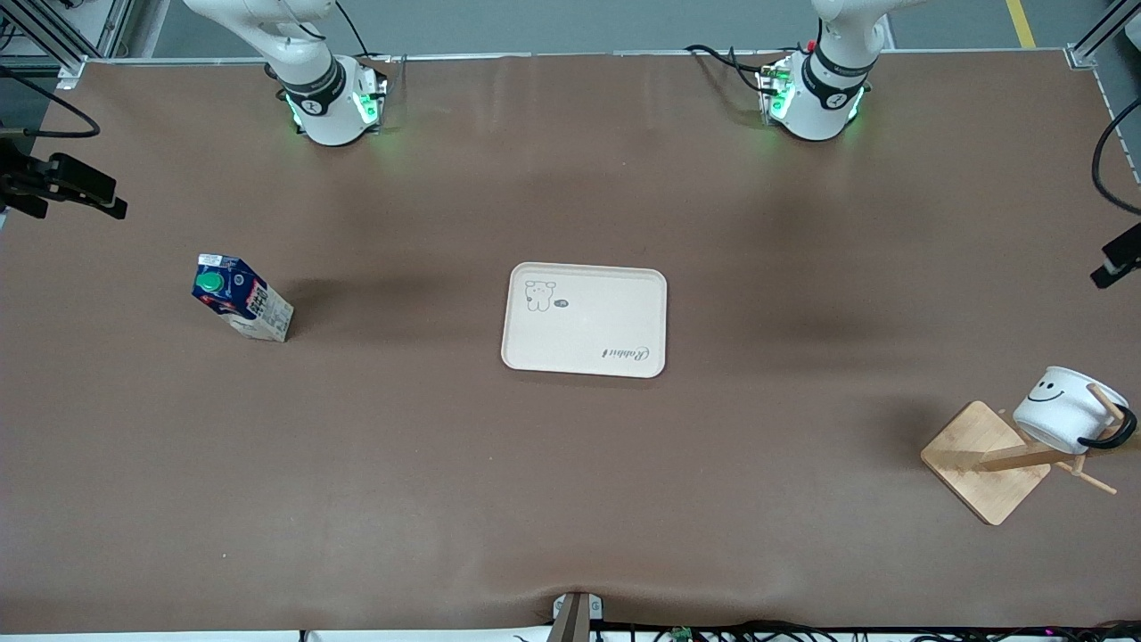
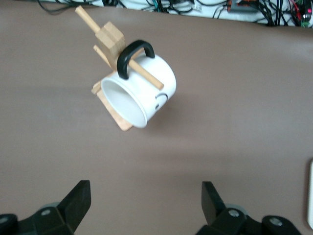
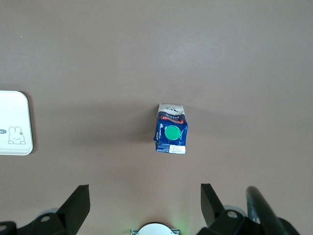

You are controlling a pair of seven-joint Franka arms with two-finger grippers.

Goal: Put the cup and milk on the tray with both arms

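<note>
The milk [image 1: 241,308] stands upright on the table toward the right arm's end; in the right wrist view the milk [image 3: 171,129] shows its green cap. The cup [image 1: 1065,408] hangs tilted by its black handle on a peg of a wooden rack toward the left arm's end, nearer the front camera than the tray [image 1: 584,319]. My left gripper [image 2: 145,198] is open and empty, high over the table near the cup [image 2: 142,95]. My right gripper [image 3: 145,200] is open and empty, high over the table near the milk. Part of each gripper shows in the front view.
The rack's square wooden base [image 1: 980,459] lies under the cup. The tray's corner [image 3: 14,122] shows in the right wrist view. My dark grippers stick in at both table ends. Cables [image 2: 205,7] run along the table's front edge.
</note>
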